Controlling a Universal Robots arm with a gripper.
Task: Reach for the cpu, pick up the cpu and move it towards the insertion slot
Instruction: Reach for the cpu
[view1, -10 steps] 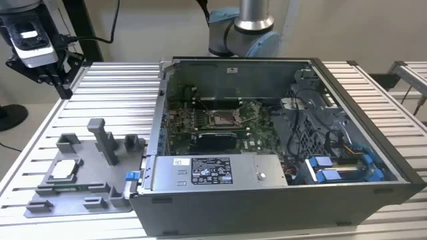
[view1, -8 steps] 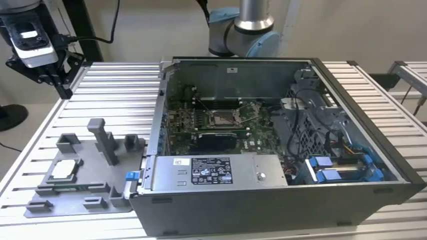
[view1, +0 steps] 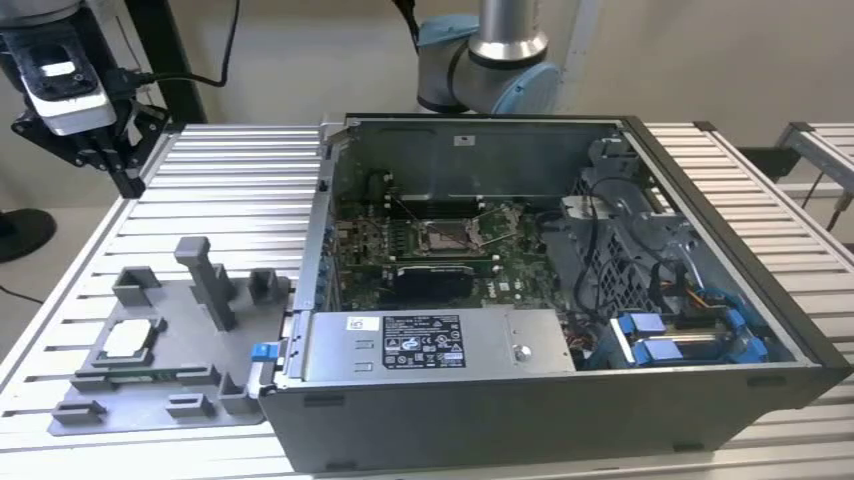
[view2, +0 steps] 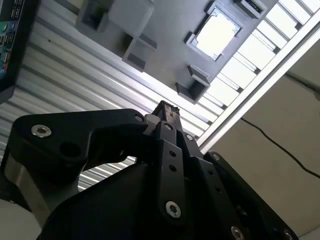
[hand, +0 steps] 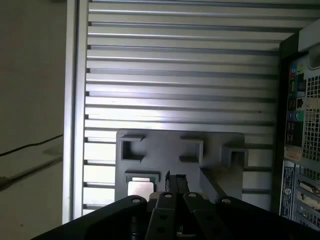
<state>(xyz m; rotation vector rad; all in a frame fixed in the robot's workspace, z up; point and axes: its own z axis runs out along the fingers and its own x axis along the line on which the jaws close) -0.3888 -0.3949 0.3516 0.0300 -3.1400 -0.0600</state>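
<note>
Exterior view: gripper (view1: 127, 180) hangs upper left, apart from the cpu (view1: 127, 340) seated in the grey fixture plate (view1: 140, 408) lower left. Both wrist views show its fingers (view2: 167, 131) closed together, gripping nothing. Insertion slot (view1: 447, 235) sits mid-frame inside the case.

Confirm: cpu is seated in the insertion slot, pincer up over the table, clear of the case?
No. The cpu lies on the grey fixture plate, not in the insertion slot; the exterior view shows it. The pincer is up over the table, clear of the case.
</note>
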